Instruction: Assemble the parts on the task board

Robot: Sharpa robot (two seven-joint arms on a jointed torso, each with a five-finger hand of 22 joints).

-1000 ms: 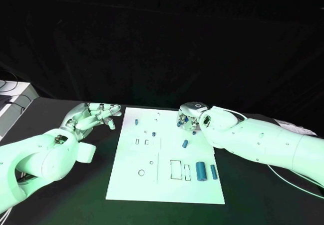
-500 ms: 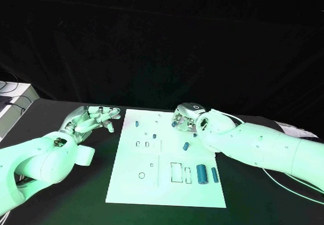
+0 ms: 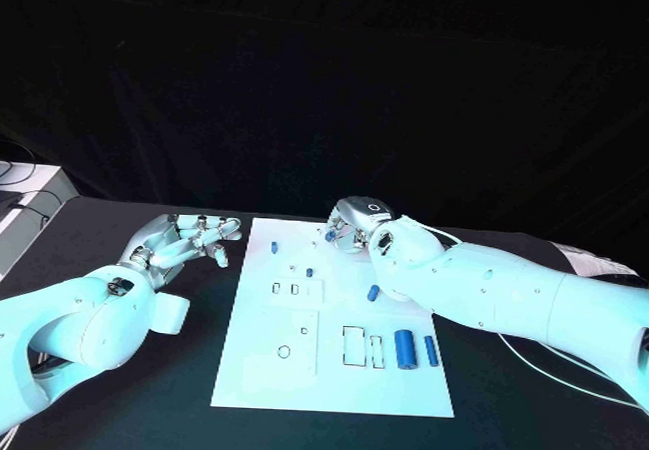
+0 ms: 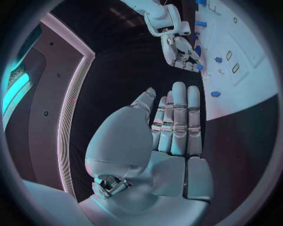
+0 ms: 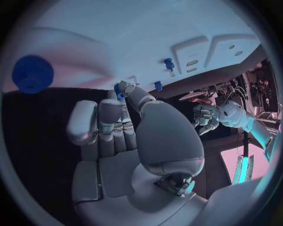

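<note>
Now farther left — right hand [image 3: 351,224], part [image 5: 120,91] pinched

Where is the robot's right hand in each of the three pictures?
Head view: right hand at the task board's far edge, pinching a small blue part.
Left wrist view: beyond the left hand's fingertips, at the board's edge.
Right wrist view: the middle, seen from behind.
Shared landmark: the white task board.
</note>
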